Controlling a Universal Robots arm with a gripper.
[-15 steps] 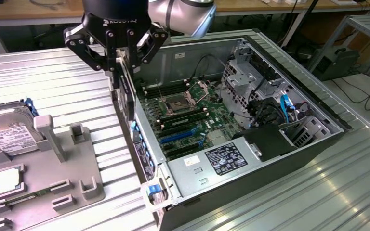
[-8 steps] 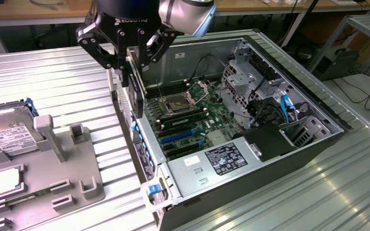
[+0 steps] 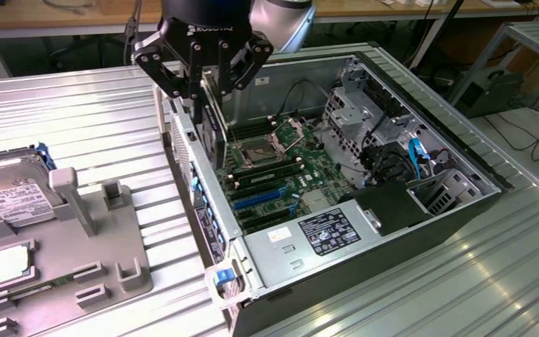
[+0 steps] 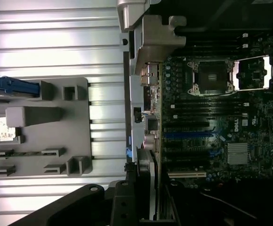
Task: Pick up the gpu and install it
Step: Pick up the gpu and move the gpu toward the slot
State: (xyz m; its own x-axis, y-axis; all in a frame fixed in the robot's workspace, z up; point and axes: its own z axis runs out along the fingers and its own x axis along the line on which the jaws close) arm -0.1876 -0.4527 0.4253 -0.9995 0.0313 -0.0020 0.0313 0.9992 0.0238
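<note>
Ribbed tabletop carries the open case; hand clamped on gpu, hanging on edge inside case by rear wall, above board; judgement: needs card upright, bracket flush to wall, edge lined over blue slots before pressing.

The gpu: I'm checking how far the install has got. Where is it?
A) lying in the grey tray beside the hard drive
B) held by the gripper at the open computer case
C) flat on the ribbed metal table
B: the gripper is shut on the gpu, holding it edge-on at the open computer case by its rear wall, apart from the grey tray and the hard drive.
</note>
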